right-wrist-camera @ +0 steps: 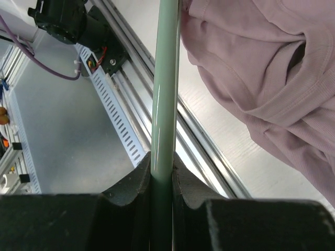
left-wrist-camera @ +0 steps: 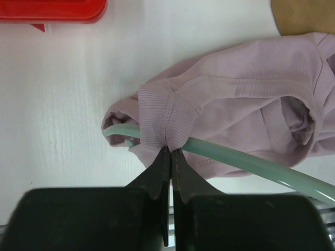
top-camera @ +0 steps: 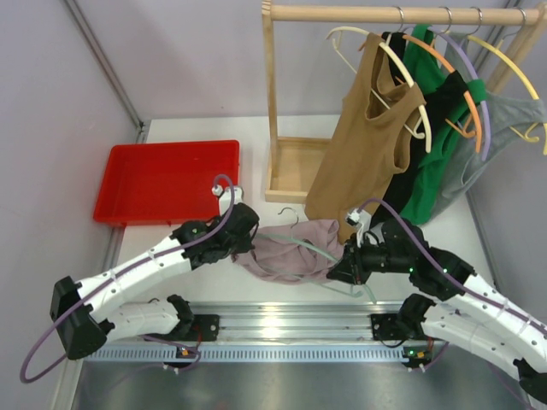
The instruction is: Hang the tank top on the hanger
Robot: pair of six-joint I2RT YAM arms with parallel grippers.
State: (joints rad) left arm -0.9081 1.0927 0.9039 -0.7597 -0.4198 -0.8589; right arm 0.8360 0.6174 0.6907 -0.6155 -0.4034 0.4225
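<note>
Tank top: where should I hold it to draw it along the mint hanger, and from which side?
Likely the ribbed band of the tank top, draped over the hanger, where the left gripper is shut on it. Come from the hanger's free tip: that band is doubled, the rest lies slack.

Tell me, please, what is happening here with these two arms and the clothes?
Two robot arms are putting a mauve tank top on a mint-green hanger, low over the table. The left gripper is shut on a ribbed edge of the tank top, right where it wraps one end of the hanger. The right gripper clamps the hanger's bar farther along. The top lies bunched, not yet spread over the hanger.
</note>
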